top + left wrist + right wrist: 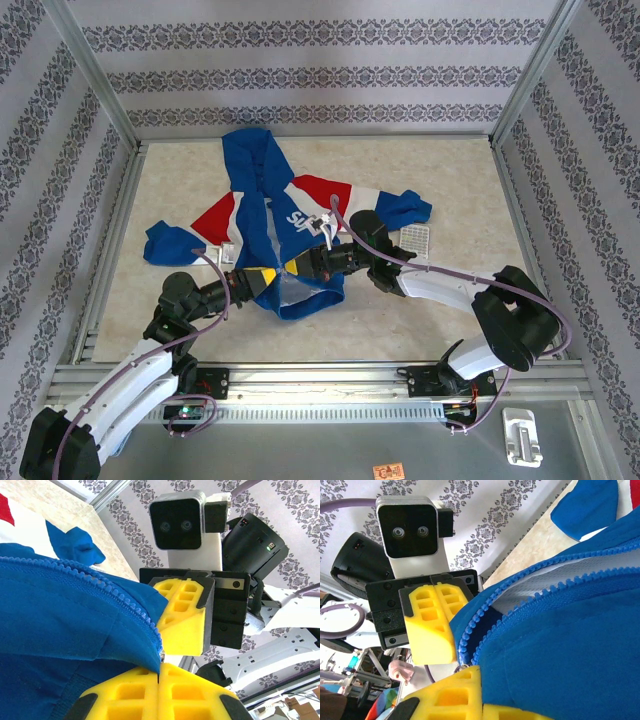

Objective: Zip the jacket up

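Left gripper (pixel 158 677) sits closest to the lens in its own wrist view. Jaws closed, yellow pads (pixel 130 695) pinching the blue hem edge of the jacket (pixel 262 195) right where the zipper teeth (pixel 100 579) run out.

From above, the jacket lies spread on the tabletop (pixel 450 180) about centre: hood at 12 o'clock, sleeves out toward 9 and 3, hem at 6 o'clock. The front looks unzipped, 2 rows of teeth apart. Left gripper (pixel 258 281) comes in from 8 o'clock, right gripper (pixel 298 264) from 3 o'clock, and they meet nearly nose to nose at the hem.

Right gripper (pixel 481 690) jaws also closed on the jacket, clamped at the bottom end of the teeth (pixel 520 575). Can't tell whether it has the slider itself or just cloth.

Risks:
- 2 grippers almost touching, so any pull toward each other could knock them together.
- Thin fabric pinch on the left, so the hem could slip out once the right pulls toward 12.
- Loose, bunched cloth near the teeth could jam the slider.
- Without tension the whole jacket would likely drag along instead of zipping.
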### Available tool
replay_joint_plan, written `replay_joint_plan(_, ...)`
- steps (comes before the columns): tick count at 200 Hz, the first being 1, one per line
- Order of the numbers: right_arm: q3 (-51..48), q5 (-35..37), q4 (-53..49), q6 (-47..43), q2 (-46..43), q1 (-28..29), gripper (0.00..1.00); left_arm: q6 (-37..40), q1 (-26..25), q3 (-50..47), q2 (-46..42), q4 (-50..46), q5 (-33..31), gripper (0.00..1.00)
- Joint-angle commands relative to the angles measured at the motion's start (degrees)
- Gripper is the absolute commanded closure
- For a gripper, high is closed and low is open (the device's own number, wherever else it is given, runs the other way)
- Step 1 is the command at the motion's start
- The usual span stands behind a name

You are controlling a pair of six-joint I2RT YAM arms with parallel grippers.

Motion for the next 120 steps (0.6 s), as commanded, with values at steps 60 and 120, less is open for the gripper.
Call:
replay_joint_plan(60, 2.5, -1.2, 5.4, 1.2, 1.4, -0.4, 1.0, 3.9, 0.6, 1.1, -2.9, -8.4, 0.4, 1.0)
replay_joint_plan(120, 2.4, 0.1, 3.6, 1.5, 1.2, -0.5, 1.0, 8.2, 0.5, 3.2, -3.4, -17.4, 0.9, 1.0)
